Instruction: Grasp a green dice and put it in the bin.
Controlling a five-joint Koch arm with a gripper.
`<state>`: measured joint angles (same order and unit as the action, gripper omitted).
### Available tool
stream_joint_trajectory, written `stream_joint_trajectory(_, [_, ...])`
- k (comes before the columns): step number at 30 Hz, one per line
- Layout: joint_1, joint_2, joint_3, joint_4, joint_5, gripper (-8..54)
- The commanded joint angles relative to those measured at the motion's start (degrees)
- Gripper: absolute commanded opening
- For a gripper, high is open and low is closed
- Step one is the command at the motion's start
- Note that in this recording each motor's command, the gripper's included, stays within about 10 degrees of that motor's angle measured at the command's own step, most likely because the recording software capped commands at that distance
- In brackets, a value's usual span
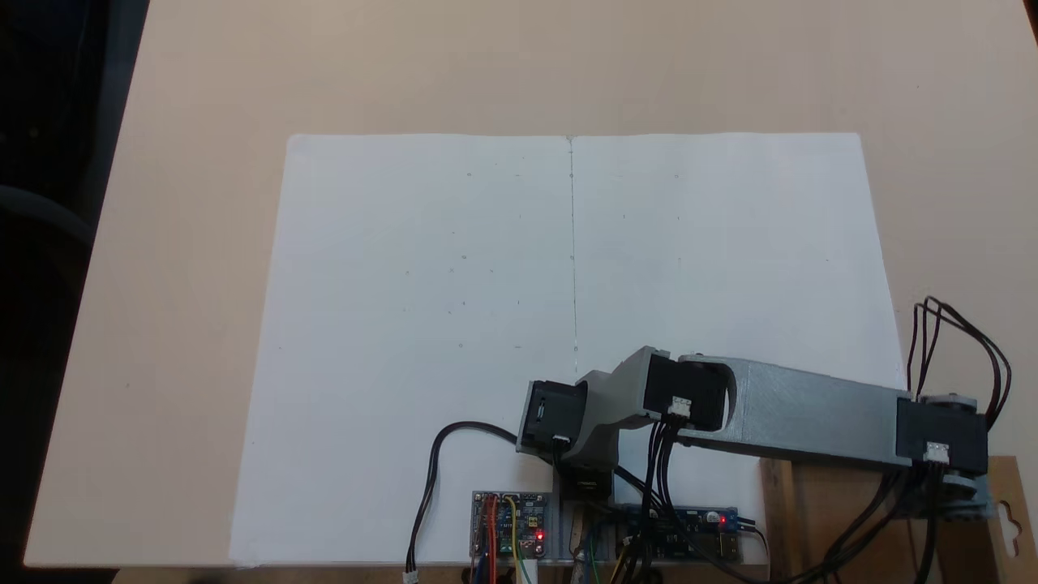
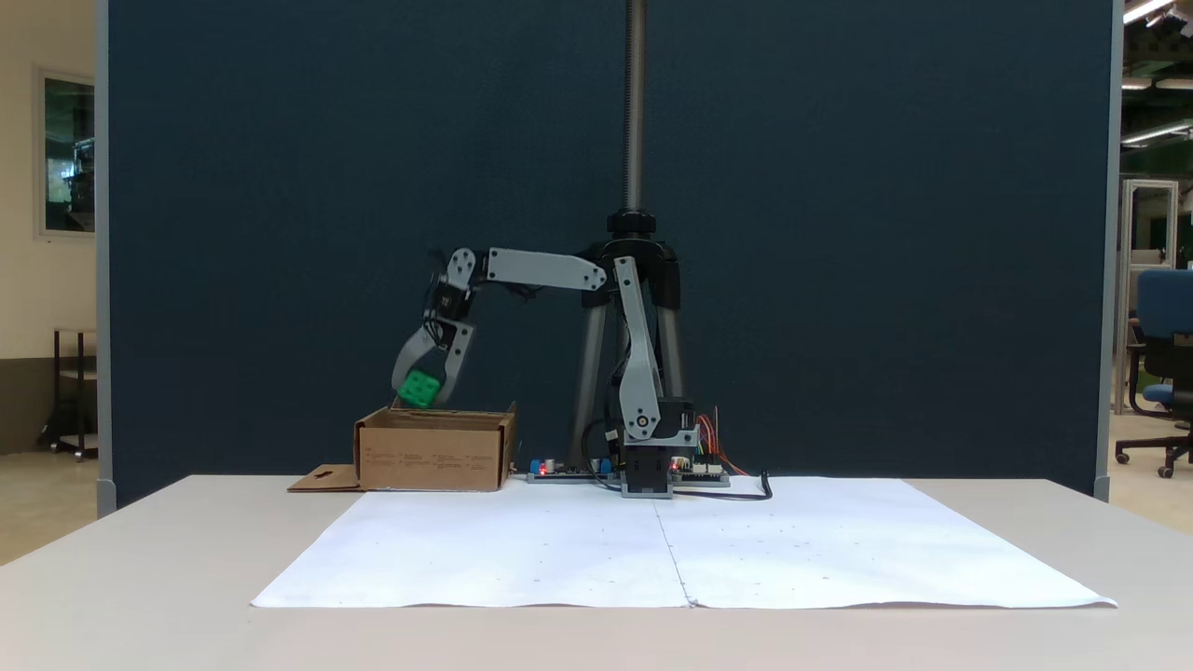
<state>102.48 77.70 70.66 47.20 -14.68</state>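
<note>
Tool point(image 2: 421, 390) pinches the green dice point(image 2: 418, 388) left of center in a fixed view, poised just above the open bin point(image 2: 433, 452), which sits on the counter point(image 2: 168, 559) beside white paper point(image 2: 685, 550).

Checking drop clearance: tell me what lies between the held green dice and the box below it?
Nothing: in a fixed view the green dice, in the gripper, hangs just above the bin.
</note>
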Motion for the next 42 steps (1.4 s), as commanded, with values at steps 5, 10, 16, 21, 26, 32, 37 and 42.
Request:
stream_joint_trajectory(5, [2.9,-2.1,0.6,1.8,-8.6,12.4])
stream_joint_trajectory(10, [2.8,-2.9,0.6,1.8,-8.6,32.9])
stream_joint_trajectory(16, [2.5,-2.9,0.6,0.2,-8.5,44.6])
stream_joint_trajectory(21, [0.3,-2.5,0.6,-5.6,-8.3,43.3])
stream_joint_trajectory(26, [-6.2,2.4,0.6,-8.5,-4.0,43.1])
stream_joint_trajectory(32, [-19.9,10.4,0.4,-17.9,7.7,43.1])
stream_joint_trajectory(37, [-33.2,15.3,0.4,-26.2,11.3,43.5])
stream_joint_trajectory(42, [-46.9,16.6,0.4,-29.3,11.5,43.7])
